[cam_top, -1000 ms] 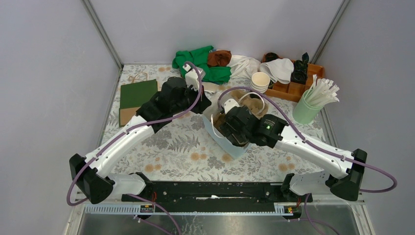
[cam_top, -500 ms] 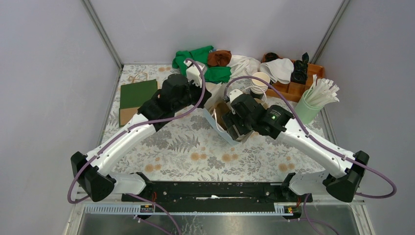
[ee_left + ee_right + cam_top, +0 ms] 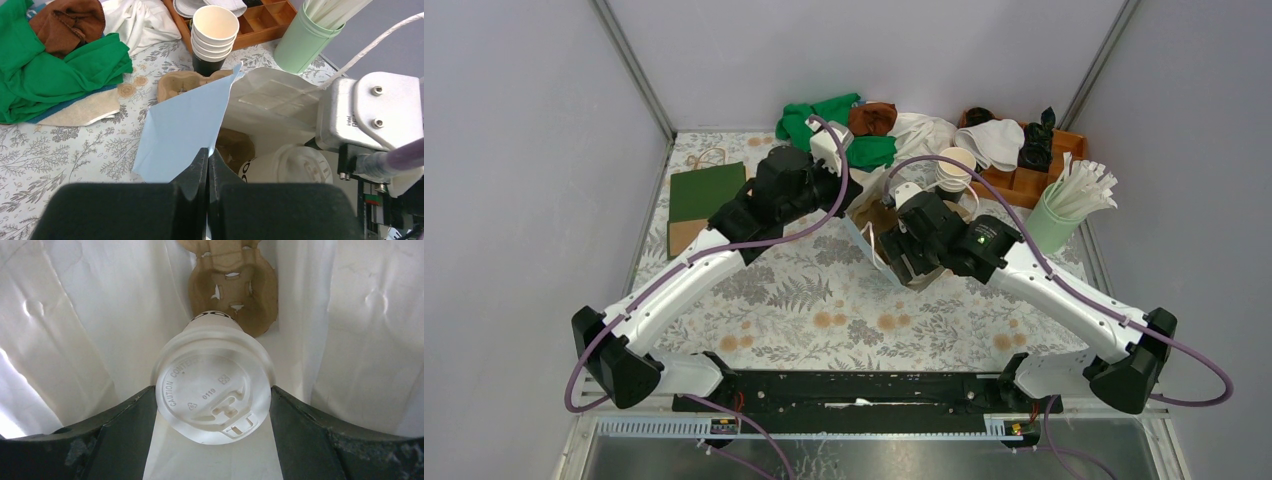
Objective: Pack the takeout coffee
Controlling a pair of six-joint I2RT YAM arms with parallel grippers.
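The takeout coffee (image 3: 212, 390), a pale cup with a white round lid, hangs tilted inside a white paper bag (image 3: 75, 315). My right gripper (image 3: 212, 407) holds it, one dark finger against each side of the lid. A brown pulp tray (image 3: 232, 280) lies at the bag's bottom beyond the cup. My left gripper (image 3: 208, 152) is shut on the bag's pale blue flap (image 3: 185, 125) and holds the mouth apart; the coffee's lid (image 3: 295, 165) shows just right of it. From above, the bag (image 3: 869, 240) sits mid-table between the left gripper (image 3: 849, 195) and the right gripper (image 3: 906, 255).
A stack of lidless cups (image 3: 956, 165) stands right behind the bag, with a wooden organiser (image 3: 1024, 175) and a green cup of white sticks (image 3: 1054, 215) to the right. Green, brown and white cloths (image 3: 834, 130) lie at the back. A flat green bag (image 3: 706, 195) lies left.
Both grippers and the bag have shifted toward the back of the table. The right gripper, with the coffee in it, stays inside the bag's mouth.
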